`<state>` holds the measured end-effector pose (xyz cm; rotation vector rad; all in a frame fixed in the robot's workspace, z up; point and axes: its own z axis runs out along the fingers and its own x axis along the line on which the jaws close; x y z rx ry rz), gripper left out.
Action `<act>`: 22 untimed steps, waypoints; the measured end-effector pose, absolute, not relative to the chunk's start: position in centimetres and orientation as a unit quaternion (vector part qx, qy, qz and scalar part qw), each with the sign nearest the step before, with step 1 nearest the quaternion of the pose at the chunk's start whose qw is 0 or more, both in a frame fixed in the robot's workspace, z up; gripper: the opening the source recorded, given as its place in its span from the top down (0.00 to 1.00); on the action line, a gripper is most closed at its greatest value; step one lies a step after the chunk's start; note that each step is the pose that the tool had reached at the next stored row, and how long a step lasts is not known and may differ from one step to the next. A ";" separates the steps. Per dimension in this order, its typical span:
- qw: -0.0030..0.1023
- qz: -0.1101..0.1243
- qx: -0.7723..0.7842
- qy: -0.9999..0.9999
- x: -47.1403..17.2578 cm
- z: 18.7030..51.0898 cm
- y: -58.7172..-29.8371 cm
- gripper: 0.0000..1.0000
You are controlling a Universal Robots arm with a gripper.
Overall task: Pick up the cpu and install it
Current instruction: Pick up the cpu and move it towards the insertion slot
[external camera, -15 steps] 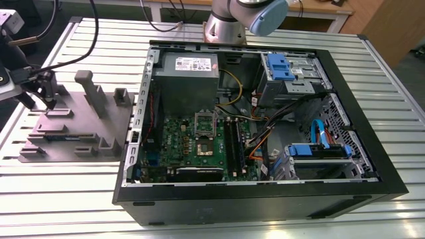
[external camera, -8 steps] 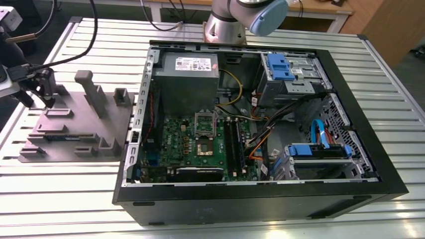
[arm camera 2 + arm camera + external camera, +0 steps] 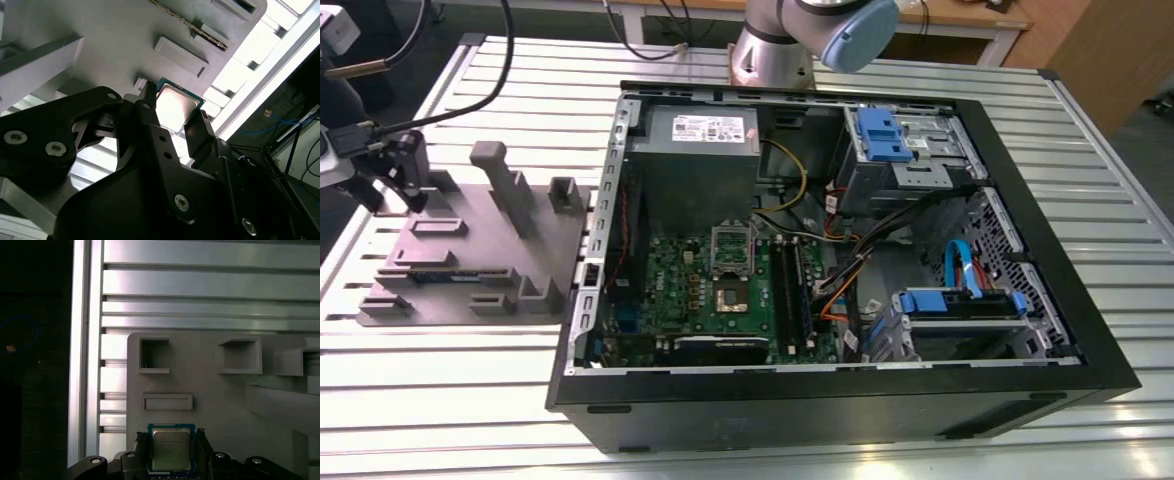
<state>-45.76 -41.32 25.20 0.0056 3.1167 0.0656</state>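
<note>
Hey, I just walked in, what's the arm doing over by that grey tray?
The robot arm's gripper is down at the grey parts tray on the exterior view's left, with the cpu right at its tip, held clear of the tray. The open computer case lies beside it, its motherboard socket looking unfilled.

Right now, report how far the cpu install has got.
Done: the end effector holds the cpu, over the grey parts tray, in both wrist views. Also done: the pickup; the chip is gripped and lifted. Left: the install; in the exterior view the motherboard's socket in the open computer case looks empty.
</note>
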 end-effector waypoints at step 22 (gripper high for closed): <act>0.012 0.021 0.002 1.000 -45.8 26.8 -41.3 0.53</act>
